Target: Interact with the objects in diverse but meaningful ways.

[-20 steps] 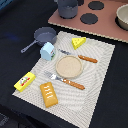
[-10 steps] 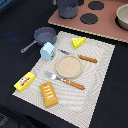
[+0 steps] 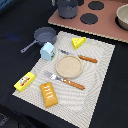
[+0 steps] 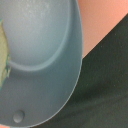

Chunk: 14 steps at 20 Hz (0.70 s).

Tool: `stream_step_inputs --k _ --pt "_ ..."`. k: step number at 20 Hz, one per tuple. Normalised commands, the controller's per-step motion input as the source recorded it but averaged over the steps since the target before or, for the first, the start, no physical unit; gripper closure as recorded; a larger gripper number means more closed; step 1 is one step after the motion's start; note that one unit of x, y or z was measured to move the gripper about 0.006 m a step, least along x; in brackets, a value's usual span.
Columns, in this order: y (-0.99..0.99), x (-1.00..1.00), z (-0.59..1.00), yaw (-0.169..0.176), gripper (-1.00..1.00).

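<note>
Gripper: its jaws are apart. The wrist view is filled by a blue-grey bowl (image 4: 45, 60) seen very close, with a pinkish surface and a dark one behind it (possibly the same dish as the one at the top edge of the exterior view, but too blurred to confirm). In the exterior view, a cream placemat (image 3: 95, 70) lies on a dark table (image 3: 15, 25). The grey long-handled saucepan (image 3: 42, 36) sits at the mat's upper-left corner, handle pointing toward the frame's left. The small light blue carton (image 3: 48, 51) stands just below it, near the pan. The yellow holed cheese wedge (image 3: 78, 42) is upper centre, well apart from the carton. The yellow red-labelled box (image 3: 24, 81) lies at the mat's left edge. The orange-brown scored bread block (image 3: 49, 94) is lower centre. A round tan plate (image 3: 69, 66) sits mid-mat, between an orange-handled knife (image 3: 82, 57) above it and an orange-handled fork (image 3: 67, 81) below. A pink toy stovetop (image 3: 100, 17) spans the upper right.
</note>
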Motion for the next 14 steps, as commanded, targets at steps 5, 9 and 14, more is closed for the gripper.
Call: stream_step_inputs --k 5,9,14 --pt "0.0 0.0 -0.31 -0.023 -1.0" --pt "0.0 0.0 -0.33 -0.023 -1.0" --pt "0.0 0.0 -0.35 -0.027 -1.0"
